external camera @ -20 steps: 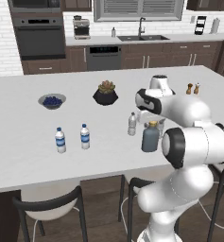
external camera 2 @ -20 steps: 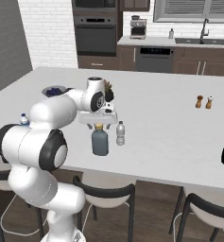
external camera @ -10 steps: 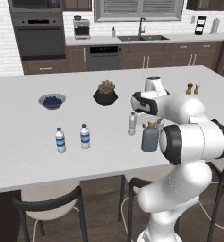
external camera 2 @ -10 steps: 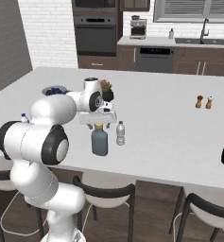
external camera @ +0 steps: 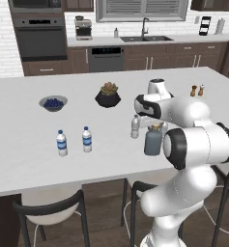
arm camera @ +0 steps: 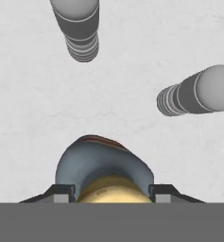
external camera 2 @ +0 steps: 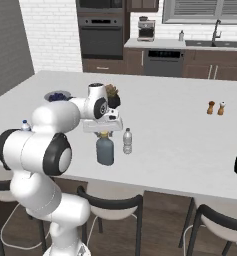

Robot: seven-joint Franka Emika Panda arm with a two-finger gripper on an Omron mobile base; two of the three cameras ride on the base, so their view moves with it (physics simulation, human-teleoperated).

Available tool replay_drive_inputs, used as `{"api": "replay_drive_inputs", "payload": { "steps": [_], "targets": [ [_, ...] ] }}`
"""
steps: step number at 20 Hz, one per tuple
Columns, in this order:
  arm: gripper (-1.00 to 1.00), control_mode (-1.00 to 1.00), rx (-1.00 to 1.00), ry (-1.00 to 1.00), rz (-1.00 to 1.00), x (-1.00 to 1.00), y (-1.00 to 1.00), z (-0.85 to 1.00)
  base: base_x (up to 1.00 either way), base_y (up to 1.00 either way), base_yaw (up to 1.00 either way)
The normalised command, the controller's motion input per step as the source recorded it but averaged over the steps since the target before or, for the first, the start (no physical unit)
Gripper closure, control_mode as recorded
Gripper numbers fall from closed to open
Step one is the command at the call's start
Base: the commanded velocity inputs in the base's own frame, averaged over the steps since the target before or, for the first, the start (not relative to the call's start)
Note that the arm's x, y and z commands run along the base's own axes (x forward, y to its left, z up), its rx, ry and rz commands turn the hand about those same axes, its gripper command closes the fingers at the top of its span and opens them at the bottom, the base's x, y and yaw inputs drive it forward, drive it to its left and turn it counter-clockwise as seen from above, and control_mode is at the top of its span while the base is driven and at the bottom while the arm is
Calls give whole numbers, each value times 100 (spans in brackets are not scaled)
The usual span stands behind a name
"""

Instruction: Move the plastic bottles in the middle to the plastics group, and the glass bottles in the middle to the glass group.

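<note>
I have the gripper [arm camera: 112, 191] directly over the dark slate-blue glass bottle [external camera 2: 105, 150], looking straight down on its yellowish cap [arm camera: 114, 189]. The two fingertips [arm camera: 61, 193] sit spread, one on each side of the cap, but I cannot tell whether they touch it. That bottle stands near the front edge of the white island counter [external camera: 24, 140], roughly mid-length. Two unlabelled clear plastic bottles stand close by: one [external camera: 135, 126] just to its left in the left base view, the other [arm camera: 194, 92] beside it in the hand view, in plain sight just to its right in the right base view. Neither carries any label or writing I can read. The two water bottles with blue label bands [external camera: 62, 143] stand together farther left along the front edge, well apart from the middle cluster; the bands are too small to read. A potted plant [external camera: 108, 94] and a bowl of blue fruit [external camera: 53, 102] sit further back, and two small brown shakers [external camera 2: 215, 107] stand toward the right end
</note>
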Motion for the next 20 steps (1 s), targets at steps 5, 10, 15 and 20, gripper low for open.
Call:
{"api": "replay_drive_inputs", "payload": {
  "steps": [5,10,15,20],
  "targets": [
    [100,-100,0,0,0,-1,-2,-19,0,0,0],
    [100,-100,1,0,-1,-61,-36,29,0,0,0],
    [100,-100,0,0,-12,-69,-61,29,0,0,0],
    [100,-100,0,0,-27,-30,-91,13,0,0,0]
  ]
}}
